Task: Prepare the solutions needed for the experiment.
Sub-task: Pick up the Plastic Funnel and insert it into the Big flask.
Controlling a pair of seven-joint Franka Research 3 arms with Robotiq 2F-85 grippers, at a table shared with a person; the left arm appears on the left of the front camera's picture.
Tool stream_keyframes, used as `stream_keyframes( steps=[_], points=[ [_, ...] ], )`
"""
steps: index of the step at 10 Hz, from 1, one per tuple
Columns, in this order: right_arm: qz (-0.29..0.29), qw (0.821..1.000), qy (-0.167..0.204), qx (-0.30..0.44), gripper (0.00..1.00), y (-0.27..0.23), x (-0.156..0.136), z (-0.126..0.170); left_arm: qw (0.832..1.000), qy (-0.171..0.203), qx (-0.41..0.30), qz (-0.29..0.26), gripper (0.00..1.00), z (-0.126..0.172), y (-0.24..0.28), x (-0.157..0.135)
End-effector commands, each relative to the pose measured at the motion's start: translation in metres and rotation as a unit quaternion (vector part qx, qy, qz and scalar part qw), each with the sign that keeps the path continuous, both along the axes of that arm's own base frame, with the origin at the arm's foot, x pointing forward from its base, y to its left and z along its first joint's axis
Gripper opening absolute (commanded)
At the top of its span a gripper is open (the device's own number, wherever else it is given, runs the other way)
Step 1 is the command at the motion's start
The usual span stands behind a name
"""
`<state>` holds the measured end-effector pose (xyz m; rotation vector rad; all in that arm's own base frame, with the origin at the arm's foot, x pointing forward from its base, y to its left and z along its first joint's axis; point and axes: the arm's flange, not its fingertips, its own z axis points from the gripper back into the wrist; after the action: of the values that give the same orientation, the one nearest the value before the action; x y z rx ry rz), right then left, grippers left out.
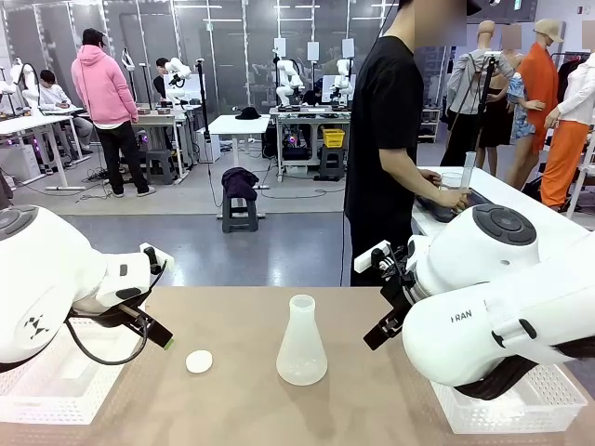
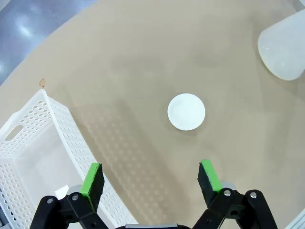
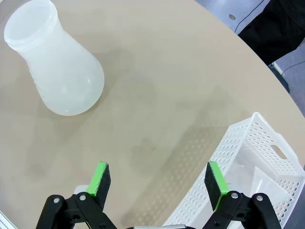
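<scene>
Green-padded fingers of the left gripper [image 2: 151, 177] stand spread wide and hold nothing, above the tan table top [image 2: 143, 57]. A small white round cap [image 2: 186, 111] lies flat just ahead of them. A white perforated plastic basket [image 2: 28, 143] sits at the table's left edge, beside this gripper.

The right gripper [image 3: 158, 181] is likewise spread and empty. A second white perforated basket [image 3: 257, 152] sits close beside it at the table's right edge.

A translucent white plastic conical flask [image 1: 301, 344] stands upright, mouth uncovered, at the table's middle, between the two grippers and touching neither. It is left of the right gripper and nearer to it than to the left one. The cap lies near the flask on its left, apart from it. The flask's bottom shows at most a faint pale tint; any solution inside cannot be told for certain.
</scene>
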<state>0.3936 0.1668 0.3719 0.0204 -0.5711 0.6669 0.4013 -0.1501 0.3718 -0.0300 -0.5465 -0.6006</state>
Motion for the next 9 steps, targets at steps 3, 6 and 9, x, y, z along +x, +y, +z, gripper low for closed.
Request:
stream_keyframes(
  steps=[3, 6, 9],
  points=[
    [-0.001, 1.0, 0.0, 0.001, 1.0, -0.0001, 0.0, 0.0, 1.0, 0.0, 0.0, 0.0, 1.0, 0.0, 0.0002, 0.0001],
    [-0.001, 1.0, 0.0, 0.001, 1.0, -0.0001, 0.0, 0.0, 1.0, 0.0, 0.0, 0.0, 1.0, 0.0, 0.0002, 0.0001],
    [-0.001, 1.0, 0.0, 0.001, 1.0, -0.0001, 0.0, 0.0, 1.0, 0.0, 0.0, 0.0, 1.0, 0.0, 0.0002, 0.0001]
  ],
)
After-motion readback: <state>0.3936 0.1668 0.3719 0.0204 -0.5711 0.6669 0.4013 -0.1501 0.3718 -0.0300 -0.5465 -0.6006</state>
